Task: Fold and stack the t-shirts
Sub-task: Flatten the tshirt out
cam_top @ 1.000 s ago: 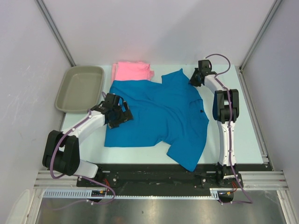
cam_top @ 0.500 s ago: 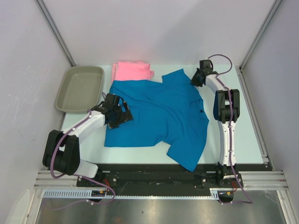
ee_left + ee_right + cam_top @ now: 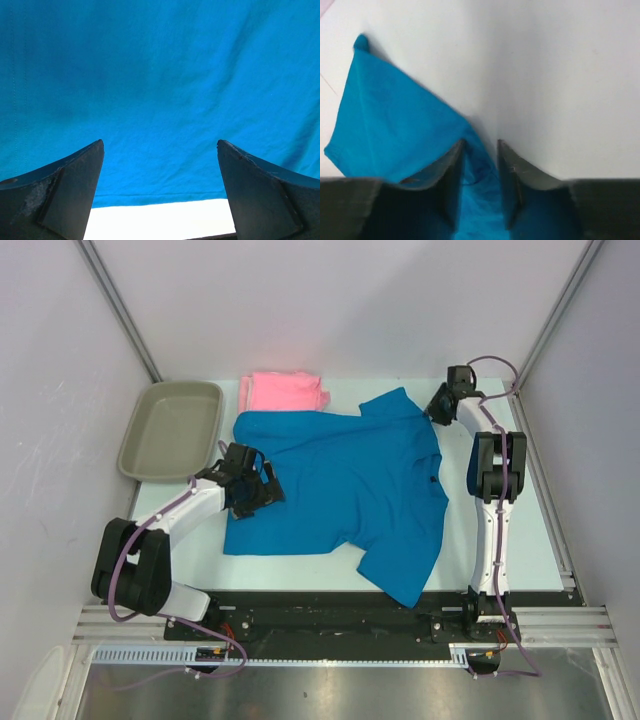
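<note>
A bright blue t-shirt (image 3: pixel 340 485) lies spread on the white table, one sleeve pointing to the near edge. A light pink t-shirt (image 3: pixel 285 392) lies folded at the back, its near edge under the blue one. My left gripper (image 3: pixel 262 483) is open over the blue shirt's left hem; the left wrist view shows blue cloth (image 3: pixel 160 90) and the hem between the spread jaws (image 3: pixel 160 145). My right gripper (image 3: pixel 437 405) is opening around the blue shirt's far right sleeve (image 3: pixel 410 130) and is letting it go at the back right (image 3: pixel 481 150).
A grey-beige plastic tray (image 3: pixel 172 430) stands at the back left, next to the left arm. Grey walls and metal frame posts enclose the table. The black base rail (image 3: pixel 330 615) runs along the near edge.
My right gripper has moved right and a little away with the sleeve, pulling the blue shirt's far right part out flatter. The left arm has not moved.
</note>
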Tool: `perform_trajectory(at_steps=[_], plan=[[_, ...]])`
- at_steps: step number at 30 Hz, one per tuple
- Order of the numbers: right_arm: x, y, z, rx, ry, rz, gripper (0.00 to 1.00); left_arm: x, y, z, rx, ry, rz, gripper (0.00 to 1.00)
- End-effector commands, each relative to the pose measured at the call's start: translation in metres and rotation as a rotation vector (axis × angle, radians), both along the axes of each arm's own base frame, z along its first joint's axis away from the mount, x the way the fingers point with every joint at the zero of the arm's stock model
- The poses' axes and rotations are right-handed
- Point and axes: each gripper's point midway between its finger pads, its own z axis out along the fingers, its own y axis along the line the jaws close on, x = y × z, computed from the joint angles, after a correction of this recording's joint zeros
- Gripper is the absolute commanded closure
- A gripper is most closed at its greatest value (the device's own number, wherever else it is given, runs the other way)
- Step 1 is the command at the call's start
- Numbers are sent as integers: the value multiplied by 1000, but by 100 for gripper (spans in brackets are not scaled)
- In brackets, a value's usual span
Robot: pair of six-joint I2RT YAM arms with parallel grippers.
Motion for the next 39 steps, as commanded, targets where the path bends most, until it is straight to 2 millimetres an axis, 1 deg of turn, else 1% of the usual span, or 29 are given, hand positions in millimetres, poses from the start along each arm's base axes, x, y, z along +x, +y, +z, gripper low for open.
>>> perform_trajectory(at_steps=[1, 2, 3, 5, 6, 7, 9, 10, 11, 12, 13, 14, 16, 17, 19, 20, 21, 22, 23, 24, 26, 27, 29, 30, 31, 33, 35, 36, 39], plan=[[-13, -20, 0, -101, 61, -44, 25, 2, -1, 7, -20, -26, -10, 0], [-12, -25, 7, -127, 46, -57, 10, 1, -2, 7, -21, -26, -13, 0], [-11, -12, 24, -158, 9, -44, 1, 0, -1, 9, -21, -27, -15, 0], [-10, -21, 46, -250, -42, -86, 0, -3, 1, 11, -16, -32, -17, 0], [-15, -16, 70, -276, -91, -91, 0, -7, 2, 11, -6, -24, -21, 0], [-19, -22, 84, -330, -109, -128, 0, -6, 5, 17, -2, -40, -17, 0], [-33, -20, 108, -393, -131, -131, 0, -11, 8, 23, 13, -42, -24, 0], [-48, -15, 128, -416, -145, -126, 0, -11, 8, 33, 10, -65, -28, 0], [-59, -9, 132, -418, -133, -113, 0, -12, 9, 39, 10, -73, -31, 0], [-78, -5, 129, -421, -76, -99, 0, -17, 12, 42, 21, -67, -42, 0], [-100, 10, 138, -399, -64, -59, 0, -18, 12, 50, 16, -89, -47, 0], [-115, 19, 137, -392, -44, -29, 0, -22, 8, 54, -5, -89, -68, 0], [-151, 35, 132, -368, -15, -2, 0, -33, 8, 53, -14, -72, -86, 0], [-187, 49, 127, -360, 2, 46, 1, -37, 9, 57, -17, -83, -93, 0], [-224, 68, 119, -342, 36, 105, 0, -49, 13, 51, -9, -65, -97, 0], [-252, 80, 116, -349, 56, 154, 0, -53, 14, 52, -11, -77, -99, 0], [-277, 77, 108, -374, 122, 151, 0, -58, 15, 48, -11, -63, -98, 0], [-295, 77, 104, -391, 145, 164, 0, -66, 16, 40, -13, -42, -102, 0], [-323, 85, 98, -411, 163, 210, 0, -70, 15, 36, -23, -32, -110, 0], [-346, 79, 92, -431, 204, 217, 0, -80, 14, 26, -37, -1, -115, 0], [-375, 88, 84, -339, 218, 218, 0, -87, 9, 20, -75, 11, -114, 0], [-406, 94, 76, -258, 223, 273, 0, -87, 7, 23, -97, -9, -107, 0], [-432, 108, 74, -143, 196, 298, 0, -92, 4, 20, -135, -13, -74, 0], [-446, 106, 74, -94, 173, 298, 0, -94, 5, 21, -139, -28, -62, 0], [-454, 105, 75, -58, 165, 269, 0, -94, 6, 23, -145, -32, -55, 0], [-476, 107, 74, -17, 159, 311, 0, -96, 5, 20, -158, -40, -50, 0], [-492, 106, 69, 12, 193, 289, 0, -95, 0, 21, -190, -64, -65, 0], [-504, 111, 69, 29, 189, 330, 0, -97, 0, 15, -195, -62, -66, 0], [-524, 115, 55, 81, 219, 283, 6, -100, -5, 8, -221, -42, -70, 0]])
